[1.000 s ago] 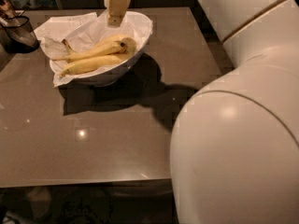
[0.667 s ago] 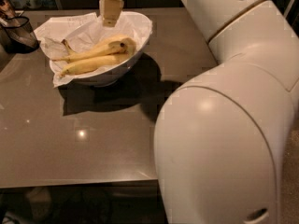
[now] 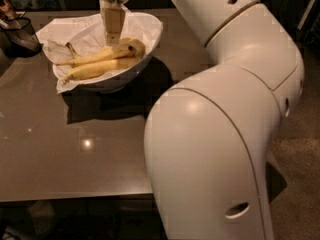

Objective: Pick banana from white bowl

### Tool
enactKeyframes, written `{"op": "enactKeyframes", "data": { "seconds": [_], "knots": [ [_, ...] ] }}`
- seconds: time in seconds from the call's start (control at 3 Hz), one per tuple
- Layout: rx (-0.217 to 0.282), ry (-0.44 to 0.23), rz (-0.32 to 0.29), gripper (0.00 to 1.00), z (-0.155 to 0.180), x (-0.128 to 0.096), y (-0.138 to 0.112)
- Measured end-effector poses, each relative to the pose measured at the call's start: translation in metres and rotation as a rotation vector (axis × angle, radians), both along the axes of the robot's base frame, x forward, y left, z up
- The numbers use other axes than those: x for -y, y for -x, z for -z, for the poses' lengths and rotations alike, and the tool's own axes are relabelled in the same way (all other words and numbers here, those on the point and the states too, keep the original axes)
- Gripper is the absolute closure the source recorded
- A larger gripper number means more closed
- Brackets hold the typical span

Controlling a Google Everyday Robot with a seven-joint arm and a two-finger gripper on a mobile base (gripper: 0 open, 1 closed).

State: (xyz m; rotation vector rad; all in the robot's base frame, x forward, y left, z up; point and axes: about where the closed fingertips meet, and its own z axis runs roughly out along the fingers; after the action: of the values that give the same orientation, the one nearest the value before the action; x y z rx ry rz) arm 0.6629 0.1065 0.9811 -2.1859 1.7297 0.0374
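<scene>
Gripper [image 3: 113, 38] hangs low over the upper banana [image 3: 100, 55] inside the white bowl [image 3: 149, 34]. Whether it is apart or together, one cannot tell.

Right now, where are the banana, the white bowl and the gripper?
banana [image 3: 95, 58]: camera view, middle of the upper banana's yellow body.
white bowl [image 3: 156, 31]: camera view, its right rim.
gripper [image 3: 113, 38]: camera view, its tip, lowered into the white bowl at the banana.

light: dim, warm | glare: spot on table [image 3: 50, 159] | shadow: beneath white bowl [image 3: 150, 31] | gripper [image 3: 113, 40]: lit, over bowl
</scene>
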Motion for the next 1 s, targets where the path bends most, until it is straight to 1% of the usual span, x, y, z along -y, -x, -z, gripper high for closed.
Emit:
{"op": "enactKeyframes", "data": {
  "seconds": [0.33, 1.0],
  "knots": [
    [-0.015, 0.011, -0.015, 0.41, 0.009, -0.008, -0.001],
    [-0.04, 0.035, -0.046, 0.39, 0.024, -0.023, -0.001]
  ]
}}
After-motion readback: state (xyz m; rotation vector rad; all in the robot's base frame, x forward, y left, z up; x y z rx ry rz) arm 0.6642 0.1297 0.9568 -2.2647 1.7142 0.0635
